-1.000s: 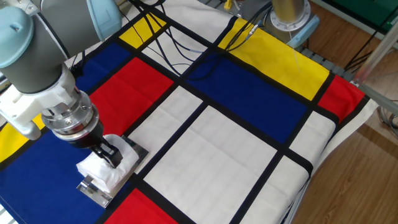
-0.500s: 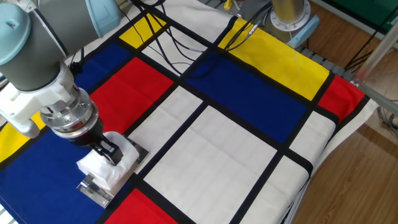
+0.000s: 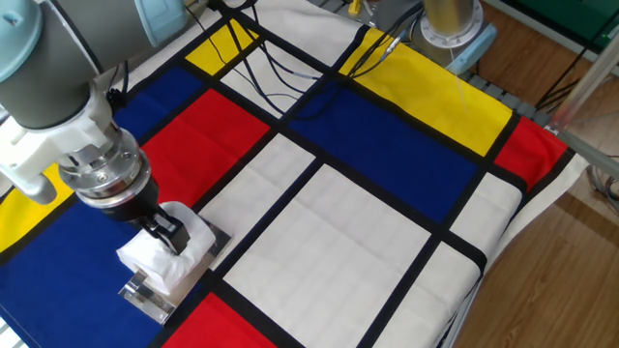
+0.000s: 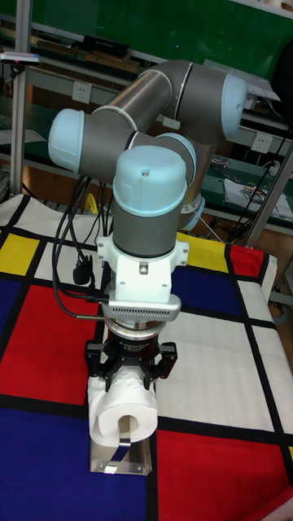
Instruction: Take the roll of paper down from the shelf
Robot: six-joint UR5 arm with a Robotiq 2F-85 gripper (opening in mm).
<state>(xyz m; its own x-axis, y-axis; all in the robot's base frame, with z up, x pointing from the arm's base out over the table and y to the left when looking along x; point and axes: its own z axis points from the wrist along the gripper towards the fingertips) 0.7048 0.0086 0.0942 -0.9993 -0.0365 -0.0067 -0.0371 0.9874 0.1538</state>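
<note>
The roll of paper is white and bumpy and lies on its side on the shelf, a small shiny metal stand at the near left of the table. In the tall fixed view the roll of paper shows its hollow core toward the camera, with the shelf under it. My gripper comes down from above and is shut on the roll, a dark finger pressing in on either side. The gripper hides the top of the roll.
A cloth of red, blue, yellow and white blocks covers the table. Black cables lie across its far part. A metal post base stands at the back right. The table's right edge drops to a wooden floor.
The arm has shifted slightly up and to the left. The roll in its grip has moved a little with it, while the shelf has stayed put.
</note>
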